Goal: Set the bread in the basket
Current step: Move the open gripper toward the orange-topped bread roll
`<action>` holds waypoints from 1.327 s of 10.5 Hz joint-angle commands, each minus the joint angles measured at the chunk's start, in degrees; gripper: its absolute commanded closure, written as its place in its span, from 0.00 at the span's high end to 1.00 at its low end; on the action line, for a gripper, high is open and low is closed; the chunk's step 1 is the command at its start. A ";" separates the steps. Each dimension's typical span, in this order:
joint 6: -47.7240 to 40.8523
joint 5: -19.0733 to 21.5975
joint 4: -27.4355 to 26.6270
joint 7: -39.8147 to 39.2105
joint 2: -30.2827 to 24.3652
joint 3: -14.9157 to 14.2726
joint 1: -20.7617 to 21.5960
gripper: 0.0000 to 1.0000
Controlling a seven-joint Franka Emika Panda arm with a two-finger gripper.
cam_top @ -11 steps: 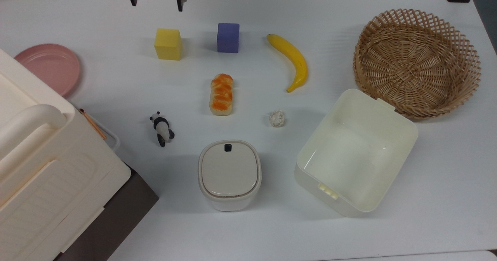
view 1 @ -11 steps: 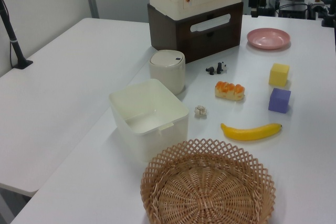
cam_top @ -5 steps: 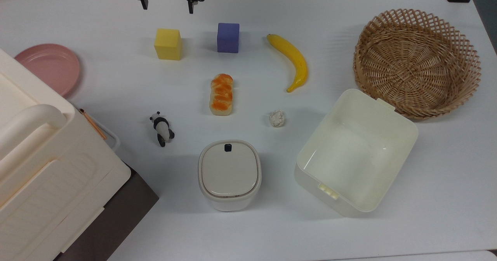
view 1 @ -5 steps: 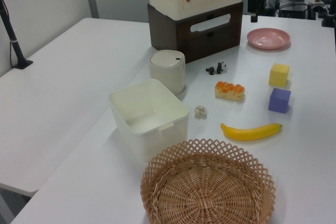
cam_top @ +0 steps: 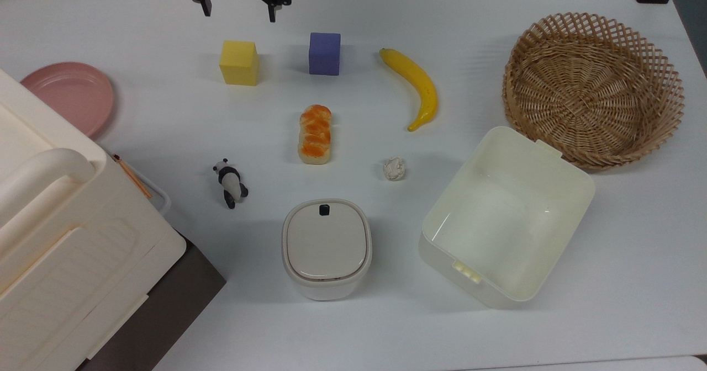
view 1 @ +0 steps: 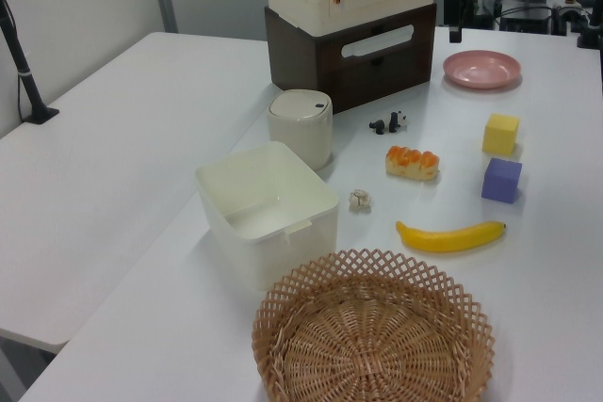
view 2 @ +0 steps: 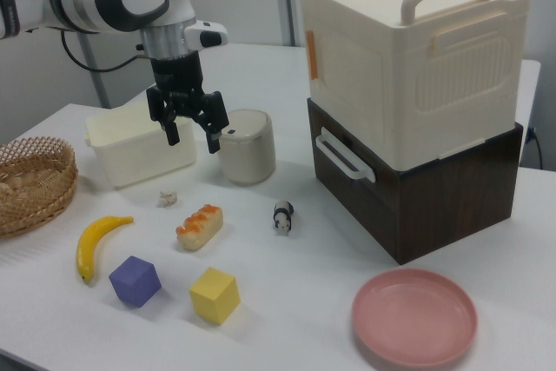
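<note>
The bread (cam_top: 315,134) lies flat near the table's middle, orange-brown top up; it also shows in the left view (view 1: 412,163) and the right view (view 2: 199,227). The wicker basket (cam_top: 594,84) stands with nothing in it at the top view's far right, well away from the bread (view 1: 372,341) (view 2: 30,180). My gripper (cam_top: 238,9) hangs open at the top view's upper edge, beyond the yellow and purple cubes. In the right view the gripper (view 2: 192,138) hovers well above the table, fingers spread and holding nothing.
A yellow cube (cam_top: 239,63) and a purple cube (cam_top: 324,53) lie between gripper and bread. A banana, paper ball (cam_top: 394,168), cream tub (cam_top: 497,222), lidded bin (cam_top: 326,248), toy panda (cam_top: 230,183), pink plate (cam_top: 69,92) and a stacked cream box (cam_top: 55,238) surround it.
Over the last second the open gripper shifted to the top view's right and came down a little. Nothing on the table has moved.
</note>
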 commanded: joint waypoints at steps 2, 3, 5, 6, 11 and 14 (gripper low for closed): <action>-0.79 -0.25 -0.42 0.34 -0.60 -0.11 0.50 1.00; -0.79 -0.25 -0.42 0.43 -0.60 -0.11 0.68 1.00; -0.96 -0.25 -0.51 0.51 -0.69 -0.11 1.64 1.00; -0.79 -0.25 -0.60 0.52 -0.60 -0.11 1.99 1.00; -1.05 -0.25 -1.12 0.95 -0.69 -2.12 7.07 1.00; -2.80 -0.34 -4.19 1.04 -1.39 -5.21 13.15 1.00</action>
